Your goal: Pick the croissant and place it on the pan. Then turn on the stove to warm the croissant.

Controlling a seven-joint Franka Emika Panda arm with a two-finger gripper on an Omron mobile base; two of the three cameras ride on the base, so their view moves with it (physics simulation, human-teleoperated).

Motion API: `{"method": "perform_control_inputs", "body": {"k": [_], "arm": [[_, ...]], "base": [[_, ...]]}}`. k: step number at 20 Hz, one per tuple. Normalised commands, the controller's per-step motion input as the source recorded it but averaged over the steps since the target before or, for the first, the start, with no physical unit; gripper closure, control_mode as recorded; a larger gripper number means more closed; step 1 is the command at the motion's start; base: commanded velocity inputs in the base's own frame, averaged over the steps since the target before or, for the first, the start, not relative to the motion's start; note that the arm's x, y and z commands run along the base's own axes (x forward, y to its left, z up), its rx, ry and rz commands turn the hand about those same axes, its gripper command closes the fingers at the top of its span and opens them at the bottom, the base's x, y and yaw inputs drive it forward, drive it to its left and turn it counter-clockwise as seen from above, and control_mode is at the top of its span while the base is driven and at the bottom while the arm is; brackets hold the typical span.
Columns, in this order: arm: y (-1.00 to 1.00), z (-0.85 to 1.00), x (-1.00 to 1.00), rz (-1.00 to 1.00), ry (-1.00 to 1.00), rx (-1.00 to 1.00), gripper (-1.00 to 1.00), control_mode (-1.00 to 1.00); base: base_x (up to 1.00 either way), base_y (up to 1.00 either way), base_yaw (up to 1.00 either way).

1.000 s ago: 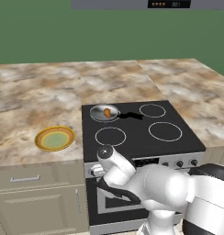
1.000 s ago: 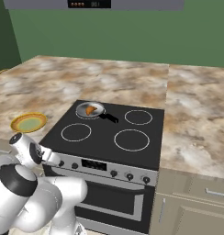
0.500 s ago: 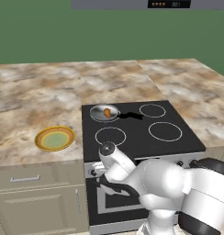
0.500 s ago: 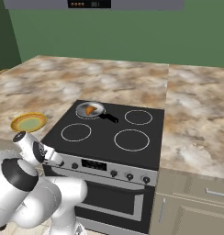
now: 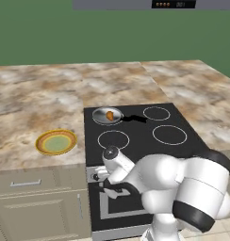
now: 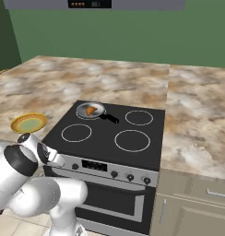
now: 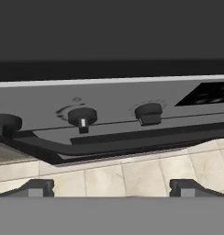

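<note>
The croissant (image 5: 109,114) is seen lying in the pan (image 5: 107,115) on the stove's (image 6: 109,138) back-left burner; the pincer (image 7: 112,188), fingers spread apart and empty, is held before the stove's front knobs (image 7: 82,117)

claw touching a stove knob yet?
Apart. In the hand view the claw is open, with floor tile showing between its fingertips and the knobs on the stove panel.

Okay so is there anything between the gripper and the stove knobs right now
Nothing visible. In the hand view the gripper faces the stove front panel, its open fingertips apart, with the knobs straight ahead across open space.
</note>
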Motion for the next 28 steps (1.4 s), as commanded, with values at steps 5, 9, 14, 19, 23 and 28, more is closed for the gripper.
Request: {"method": "perform_control_inputs", "body": {"k": [5, 9, 14, 19, 23, 28], "arm": [[-0.20, -0.24, 0.01, 0.00, -0.04, 0.03, -1.00, -1.00], [-0.12, -0.25, 0.05, 0.00, -0.04, 0.02, -1.00, -1.00], [-0.07, -0.26, 0.13, 0.00, -0.02, 0.01, -1.00, -1.00], [-0.07, -0.22, 0.14, 0.00, -0.03, 0.00, -1.00, -1.00], [-0.08, -0.14, 0.20, 0.00, -0.04, 0.00, -1.00, -1.00], [-0.01, -0.14, 0.28, 0.00, -0.03, 0.00, -1.00, -1.00]], "base": [[0.00, 0.00, 0.00], [0.00, 0.00, 0.00], [0.00, 0.00, 0.00], [0.00, 0.00, 0.00], [0.00, 0.00, 0.00], [0.00, 0.00, 0.00]]}}
